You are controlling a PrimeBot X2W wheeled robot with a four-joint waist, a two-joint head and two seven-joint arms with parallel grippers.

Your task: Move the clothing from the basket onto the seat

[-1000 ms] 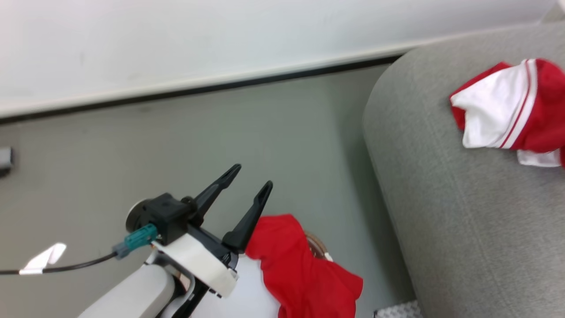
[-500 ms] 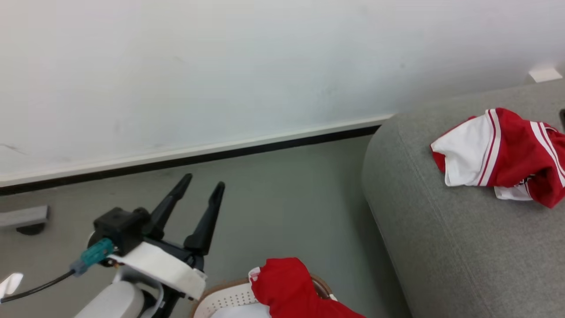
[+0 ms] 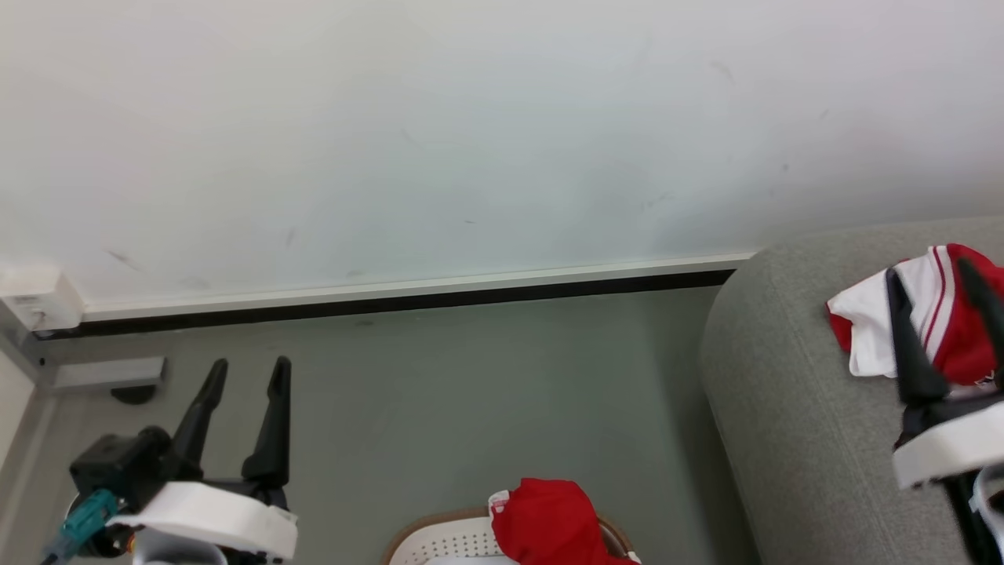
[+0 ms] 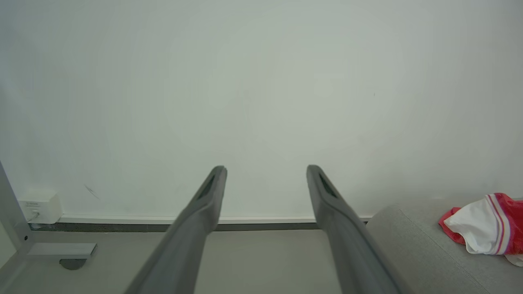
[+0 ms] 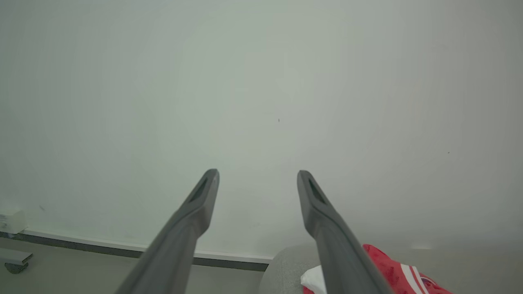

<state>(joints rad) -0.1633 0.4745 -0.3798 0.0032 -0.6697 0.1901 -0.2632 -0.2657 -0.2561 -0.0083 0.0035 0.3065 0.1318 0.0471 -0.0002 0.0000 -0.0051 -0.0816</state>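
1. Holding the left gripper (image 3: 251,362) spread wide at eight o'clock of the head view, gripping nothing, aiming its fingers toward twelve o'clock over the grey floor (image 3: 471,377).
2. Holding the right gripper (image 3: 929,271) likewise fully parted at four o'clock, empty, hovering in front of the red-and-white striped garment (image 3: 863,329).
3. Finding that striped garment lying crumpled on the seat (image 3: 784,408), at three o'clock.
4. Finding the plain red garment (image 3: 549,522) draping over the rim of the basket (image 3: 447,541) at six o'clock, possibly reaching down inside, though running off the frame edge there.
5. Looking along both wrist views at the pale wall (image 4: 261,81), spotting nothing between either pair of fingers.
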